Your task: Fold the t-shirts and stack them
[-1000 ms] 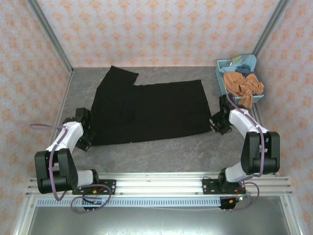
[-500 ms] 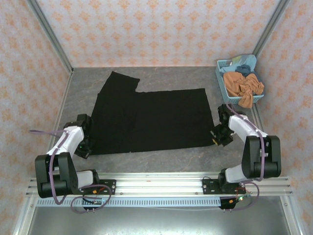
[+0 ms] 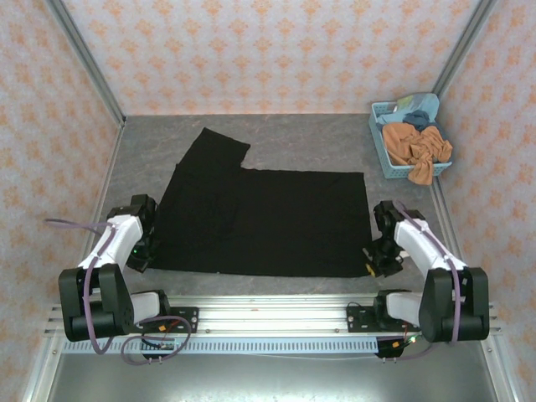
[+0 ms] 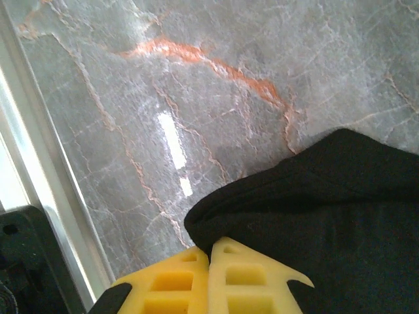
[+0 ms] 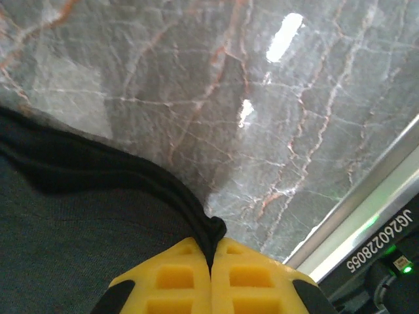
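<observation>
Overhead: black t-shirt [image 3: 260, 219] spread flat on surface [image 3: 293, 134]; both arms bent low at its near corners. Wrist views: left fingers [image 4: 200, 261], right fingers [image 5: 200, 265] each clenched on cloth edge.

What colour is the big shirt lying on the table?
The shirt looks plain black; the top external view shows it best.

The black t-shirt [image 3: 260, 222] lies spread flat, showing plain black cloth, to the left of the pale blue basket [image 3: 376, 142] and nearer than it. One short sleeve juts away at its far left corner. Its two near corners are puckered into small folds. An orange-brown t-shirt [image 3: 419, 149] sits crumpled in the basket, spilling over its near rim, with a bluish one [image 3: 419, 106] bunched behind it.
</observation>
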`<state>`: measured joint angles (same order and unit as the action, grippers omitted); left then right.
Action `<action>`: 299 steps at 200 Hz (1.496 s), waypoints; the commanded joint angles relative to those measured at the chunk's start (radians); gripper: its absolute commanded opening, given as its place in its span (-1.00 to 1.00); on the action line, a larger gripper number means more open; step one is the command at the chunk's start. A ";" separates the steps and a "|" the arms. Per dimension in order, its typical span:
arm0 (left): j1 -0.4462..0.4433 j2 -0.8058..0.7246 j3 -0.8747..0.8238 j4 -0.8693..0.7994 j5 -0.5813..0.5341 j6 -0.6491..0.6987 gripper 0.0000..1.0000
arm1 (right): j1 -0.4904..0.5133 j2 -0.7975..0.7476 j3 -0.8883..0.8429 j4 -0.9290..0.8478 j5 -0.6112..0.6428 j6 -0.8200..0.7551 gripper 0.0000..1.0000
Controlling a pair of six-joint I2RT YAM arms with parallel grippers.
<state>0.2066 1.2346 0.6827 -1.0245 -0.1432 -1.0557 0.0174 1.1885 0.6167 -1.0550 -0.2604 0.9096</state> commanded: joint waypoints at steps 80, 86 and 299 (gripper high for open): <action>-0.010 -0.013 0.184 -0.131 -0.083 -0.079 0.34 | 0.006 -0.092 0.114 -0.148 0.113 0.075 0.00; -0.020 -0.011 0.218 -0.136 -0.088 -0.083 0.36 | 0.007 -0.094 0.145 -0.151 0.129 0.067 0.00; -0.217 1.487 1.954 0.311 0.056 0.412 0.33 | 0.058 0.604 0.868 0.435 -0.199 -0.344 0.08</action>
<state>-0.0177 2.6781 2.5977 -0.8097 -0.0231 -0.6052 0.0734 1.7962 1.4693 -0.6308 -0.4461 0.5491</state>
